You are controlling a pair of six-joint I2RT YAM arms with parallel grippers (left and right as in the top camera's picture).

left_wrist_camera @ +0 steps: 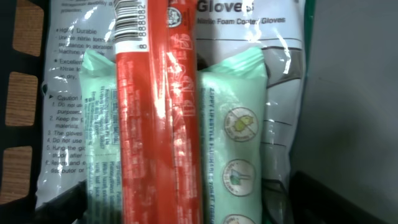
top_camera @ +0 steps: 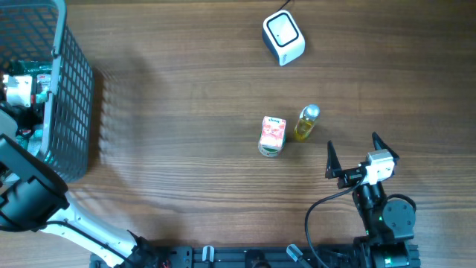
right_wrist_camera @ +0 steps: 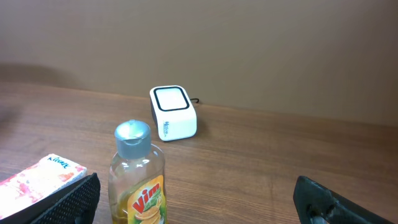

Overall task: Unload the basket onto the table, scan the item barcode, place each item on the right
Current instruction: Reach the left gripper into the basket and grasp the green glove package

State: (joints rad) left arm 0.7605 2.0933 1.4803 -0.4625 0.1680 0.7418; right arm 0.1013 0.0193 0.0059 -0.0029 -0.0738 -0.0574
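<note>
Grey wire basket [top_camera: 71, 82] stood at the far left corner of the worktop [top_camera: 186, 89], with the left arm reaching into it. Left wrist view was filled by the basket's contents at close range: a long red pack [left_wrist_camera: 160, 124] lay on top, running lengthwise, with its barcode [left_wrist_camera: 132, 22] showing at the upper end. Beneath it, showing on either side, we saw one mint-green pack [left_wrist_camera: 233, 137], and under those a clear gloves bag [left_wrist_camera: 280, 37] with printed text.

Left claw [left_wrist_camera: 186, 210] sat over the red pack. We saw only dark edges at the lower corners of that view and could not tell whether the jaws were apart or clamped on anything.

White scanner [top_camera: 283, 37] sat near the far edge, right of the middle, window up. A tissue pack [top_camera: 272, 135] and a yellow bottle [top_camera: 306, 123] with a silver cap stood just beside each other, right of the worktop's centre.

Right claw [top_camera: 352, 143] hung near the near right corner, jaws wide apart, holding nothing, facing the bottle and scanner.
</note>
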